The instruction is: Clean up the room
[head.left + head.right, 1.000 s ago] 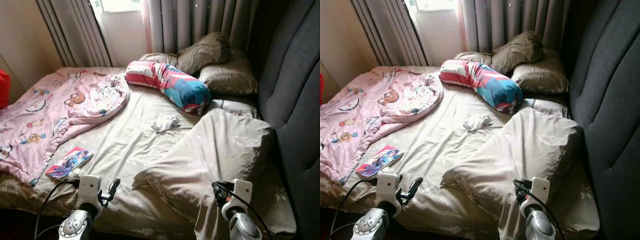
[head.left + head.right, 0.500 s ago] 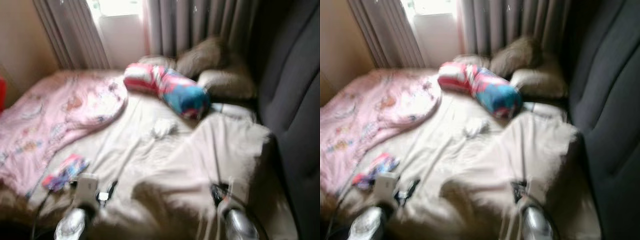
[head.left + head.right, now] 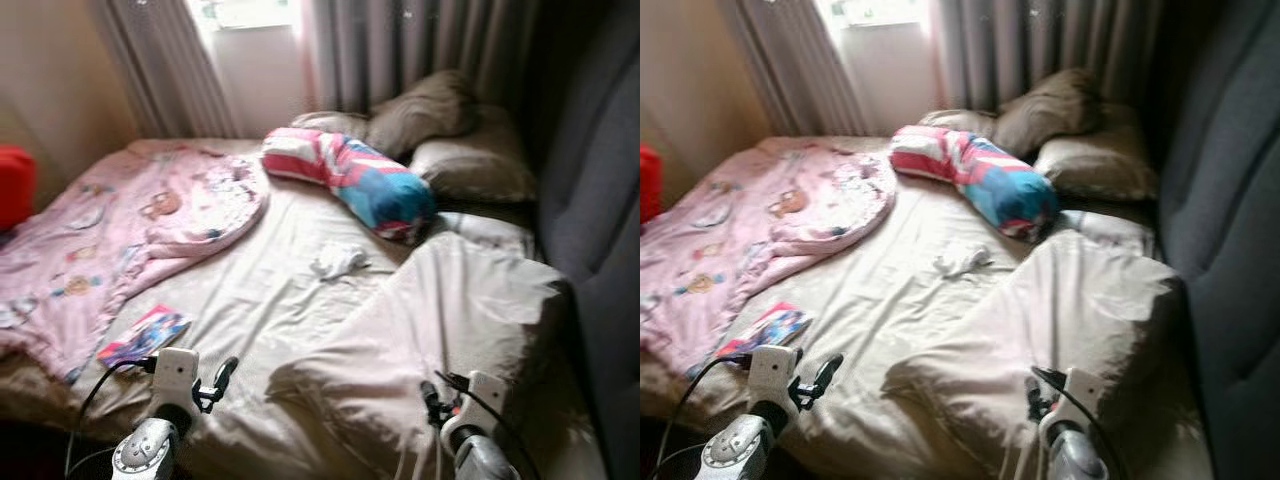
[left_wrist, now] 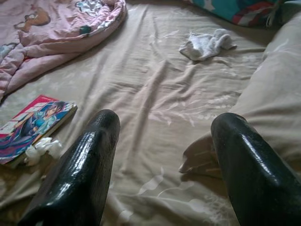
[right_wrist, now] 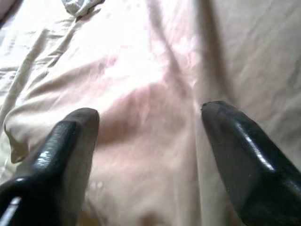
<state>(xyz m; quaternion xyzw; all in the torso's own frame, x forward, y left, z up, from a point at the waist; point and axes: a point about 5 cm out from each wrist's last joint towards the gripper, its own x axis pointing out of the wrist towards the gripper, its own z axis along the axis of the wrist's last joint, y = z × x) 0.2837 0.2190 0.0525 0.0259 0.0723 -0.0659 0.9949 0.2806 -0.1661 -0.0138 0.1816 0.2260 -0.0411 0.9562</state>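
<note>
At the bottom of the frame the robot's two arms are hanging over the near edge of the bed. The left gripper is sitting at the lower left with its fingers spread apart and nothing between them, pointing across the beige sheet. The right gripper is at the lower right, fingers likewise apart and empty, hovering over the big beige duvet that is lying bunched across the right half of the bed.

Just beyond the left gripper, near the lower left edge of the bed, a colourful book is lying flat, with a small crumpled white tissue touching its near corner. A pink blanket is spreading over the left side of the bed, its near edge just beside the book.

In the middle of the frame a small white cloth is lying crumpled on the bare sheet, apart from everything else, with open sheet running between it and the grippers. Behind it a striped red, white and blue bolster is lying slantwise. Two brown pillows are stacked at the upper right against the grey curtains.

A dark padded headboard is closing off the right edge. A red thing is showing at the left edge, beside the beige wall.
</note>
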